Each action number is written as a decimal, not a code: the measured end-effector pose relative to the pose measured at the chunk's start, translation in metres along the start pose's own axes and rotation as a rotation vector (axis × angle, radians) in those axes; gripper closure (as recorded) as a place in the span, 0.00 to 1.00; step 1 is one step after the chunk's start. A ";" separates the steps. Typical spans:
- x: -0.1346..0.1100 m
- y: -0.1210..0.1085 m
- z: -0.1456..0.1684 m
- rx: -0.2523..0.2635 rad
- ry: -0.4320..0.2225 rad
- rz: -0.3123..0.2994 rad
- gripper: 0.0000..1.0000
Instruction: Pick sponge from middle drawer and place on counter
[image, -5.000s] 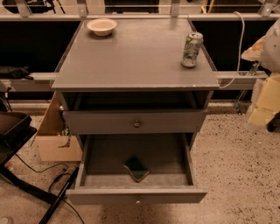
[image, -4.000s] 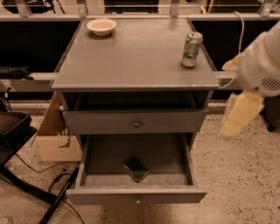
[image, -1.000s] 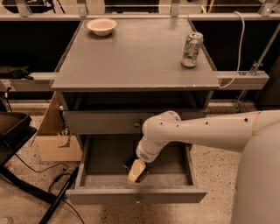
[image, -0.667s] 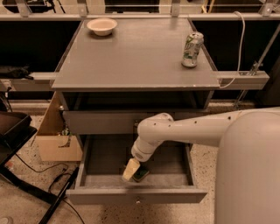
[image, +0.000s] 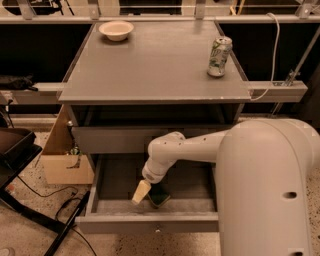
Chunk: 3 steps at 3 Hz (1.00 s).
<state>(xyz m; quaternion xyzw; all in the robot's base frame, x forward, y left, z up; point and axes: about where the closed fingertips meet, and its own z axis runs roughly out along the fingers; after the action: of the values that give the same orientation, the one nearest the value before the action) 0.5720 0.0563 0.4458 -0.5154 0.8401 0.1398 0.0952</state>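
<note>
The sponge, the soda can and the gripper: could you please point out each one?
sponge (image: 160, 198): camera view, its dark green top.
soda can (image: 219, 56): camera view, middle of its side.
gripper (image: 141, 192): camera view, its pale tip, inside the middle drawer (image: 150, 223) beside the sponge.

Lab: speckled floor (image: 30, 235), loose cables (image: 274, 55), cardboard box (image: 62, 169); pincer (image: 142, 192) inside middle drawer (image: 150, 223).

1. A pale bowl (image: 116, 30) sat at the bench's (image: 155, 65) far left corner.
2. A can (image: 219, 56) stood upright near its right edge.
3. A cardboard box (image: 62, 165) sat on the speckled floor (image: 30, 237) at left, with black cables (image: 47, 193) beside it.
4. The jaws were down in the open drawer (image: 150, 223).
</note>
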 end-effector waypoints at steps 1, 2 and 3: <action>-0.004 -0.012 0.013 0.010 0.003 0.008 0.00; 0.004 -0.026 0.032 0.024 0.002 0.046 0.00; 0.031 -0.031 0.053 0.076 -0.008 0.072 0.00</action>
<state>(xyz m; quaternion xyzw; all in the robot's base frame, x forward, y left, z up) 0.5870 0.0351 0.3819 -0.4803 0.8624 0.1133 0.1129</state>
